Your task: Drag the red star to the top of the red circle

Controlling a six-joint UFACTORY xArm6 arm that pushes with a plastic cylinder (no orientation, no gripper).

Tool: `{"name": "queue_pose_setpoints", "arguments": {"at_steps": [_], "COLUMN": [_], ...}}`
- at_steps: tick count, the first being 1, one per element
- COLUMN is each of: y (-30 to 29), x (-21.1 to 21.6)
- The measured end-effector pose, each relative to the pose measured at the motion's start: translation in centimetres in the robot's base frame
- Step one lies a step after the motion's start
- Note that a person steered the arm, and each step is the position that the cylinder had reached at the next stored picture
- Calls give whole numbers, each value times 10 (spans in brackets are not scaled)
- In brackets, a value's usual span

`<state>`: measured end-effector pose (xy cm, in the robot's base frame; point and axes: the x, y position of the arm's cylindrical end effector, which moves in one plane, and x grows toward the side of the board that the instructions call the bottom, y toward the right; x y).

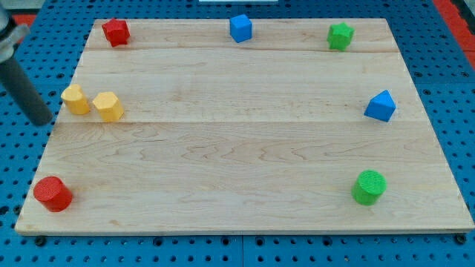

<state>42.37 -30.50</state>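
Observation:
The red star (pixel 116 32) sits at the board's top left corner. The red circle (pixel 53 193) sits at the bottom left corner, far below the star. My rod comes in from the view's left edge, and my tip (pixel 41 120) rests just off the board's left edge, left of the two yellow blocks. The tip is about midway in height between the red star and the red circle and touches neither.
Two yellow blocks (pixel 75 99) (pixel 108 106) sit side by side near the left edge. A blue block (pixel 240 28) and a green star (pixel 340 35) line the top edge. A blue block (pixel 381 106) sits at the right; a green circle (pixel 369 186) sits at the bottom right.

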Motion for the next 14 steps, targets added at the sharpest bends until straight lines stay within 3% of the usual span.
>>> {"name": "queue_pose_setpoints", "arguments": {"at_steps": [1,3,4,5,7,8,9,11,12,13,14], "y": [0,75,42,39,35,56,102,24,23,30,88], "x": [-36,-12,-63,-102,-223,-232,-206,-134,-111,-163,-172]}}
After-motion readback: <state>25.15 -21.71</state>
